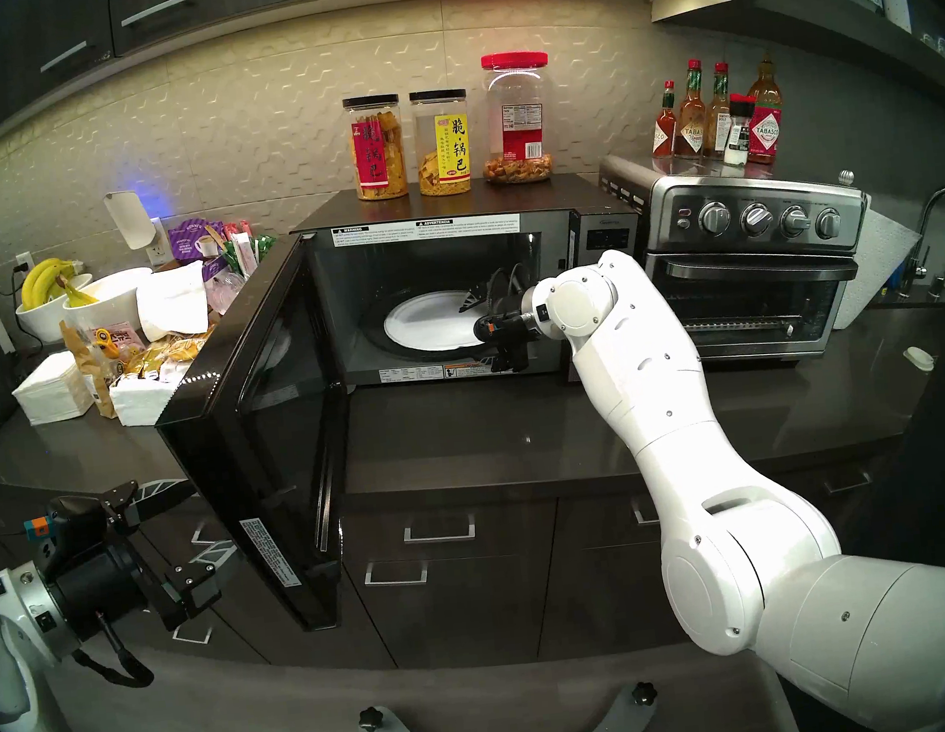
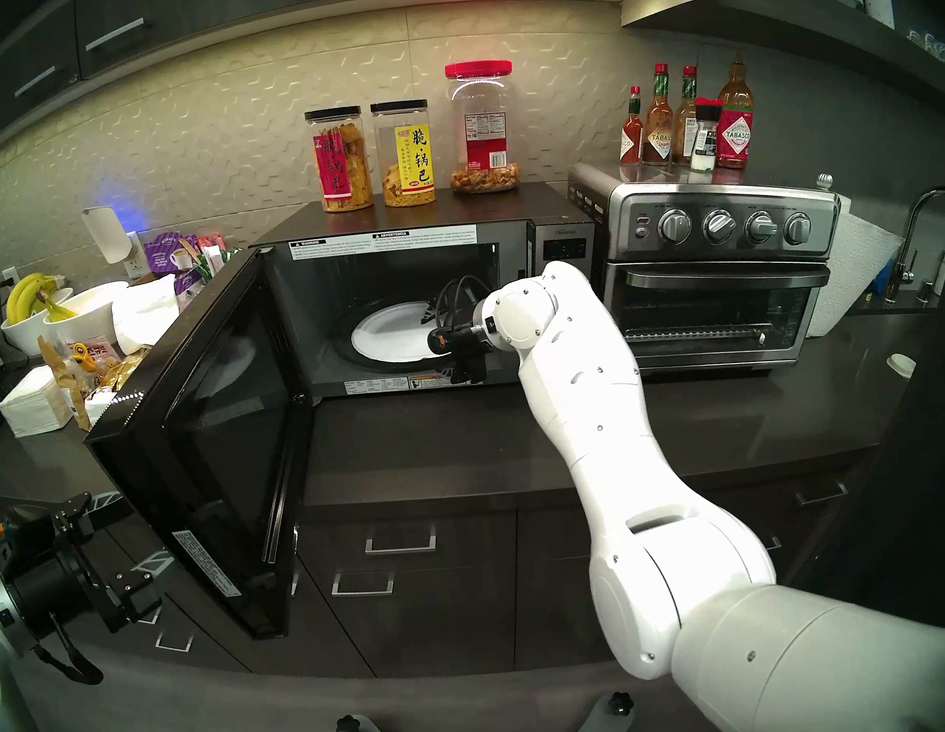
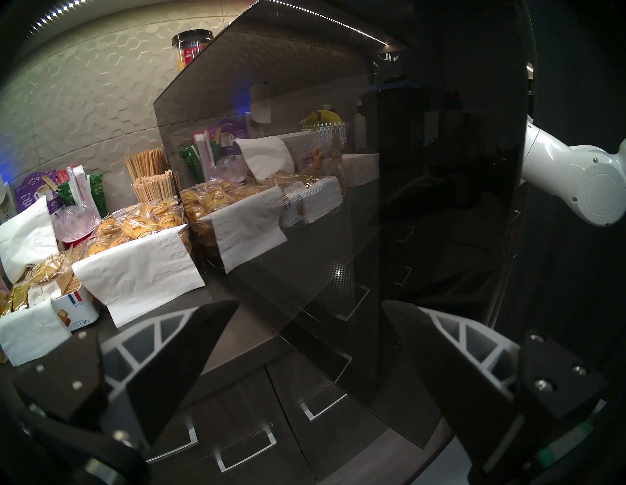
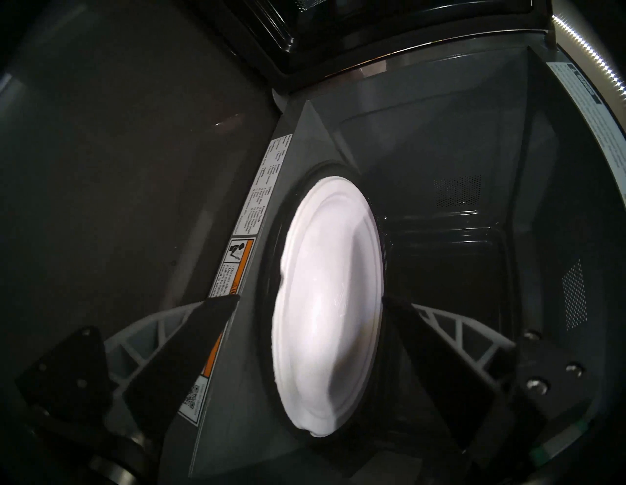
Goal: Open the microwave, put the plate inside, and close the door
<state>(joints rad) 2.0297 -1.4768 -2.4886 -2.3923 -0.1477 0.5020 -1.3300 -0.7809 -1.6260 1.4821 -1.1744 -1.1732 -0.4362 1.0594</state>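
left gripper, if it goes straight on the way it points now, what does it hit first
Most likely the glossy black glass microwave door, swung wide open: its outer face fills the left wrist view straight ahead of the open left gripper. Depth is unclear, so how far off it is cannot be told.

Dark countertop (image 1: pixel 465 433), microwave (image 1: pixel 499 202), toaster oven (image 1: pixel 752 281), 2 bowls (image 1: pixel 102 297)
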